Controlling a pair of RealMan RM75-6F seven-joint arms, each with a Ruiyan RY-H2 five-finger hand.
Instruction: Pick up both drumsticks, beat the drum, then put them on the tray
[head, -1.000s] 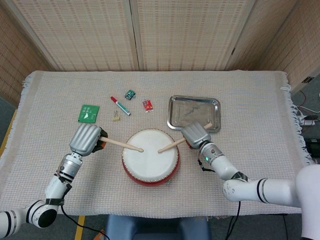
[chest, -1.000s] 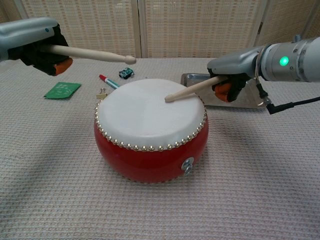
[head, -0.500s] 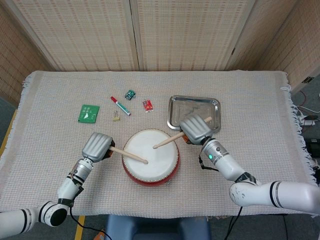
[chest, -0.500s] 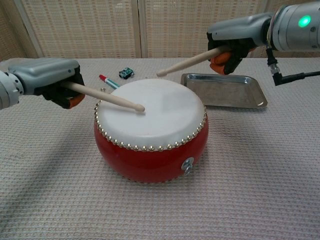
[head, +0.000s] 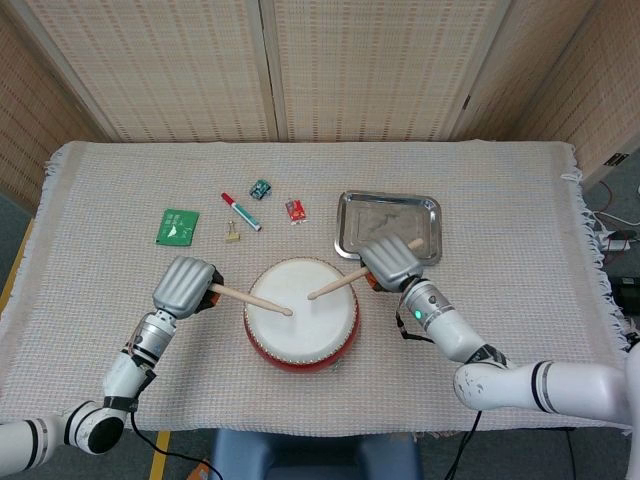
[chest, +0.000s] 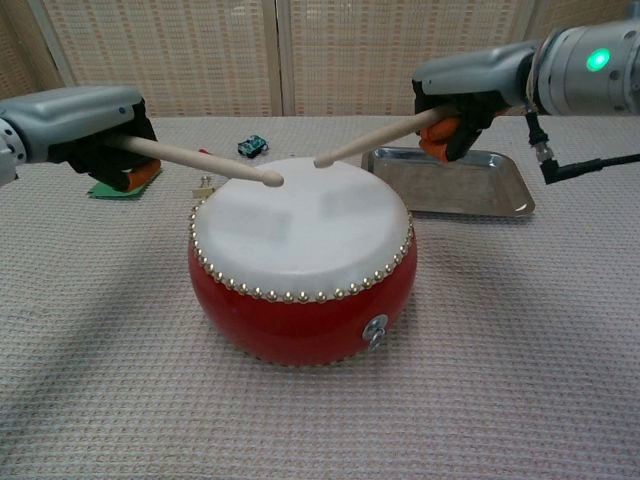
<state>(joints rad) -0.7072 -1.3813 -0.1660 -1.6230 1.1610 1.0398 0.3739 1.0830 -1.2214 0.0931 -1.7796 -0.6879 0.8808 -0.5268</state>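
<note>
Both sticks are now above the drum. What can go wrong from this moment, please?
1. The two drumsticks, left and right, have tips close together over the drum; they might cross or knock each other on the next beat.
2. The right robot hand works just in front of the tray, so a low swing could perhaps bump its rim.
3. The left robot hand holds its stick near the end; a hard beat may loosen it.

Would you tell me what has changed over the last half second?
The left hand has lifted its stick off the drum, tip now just above the skin. The right hand has lowered its stick toward the skin. Both sticks remain gripped; drum, tray and small items unmoved.
</note>
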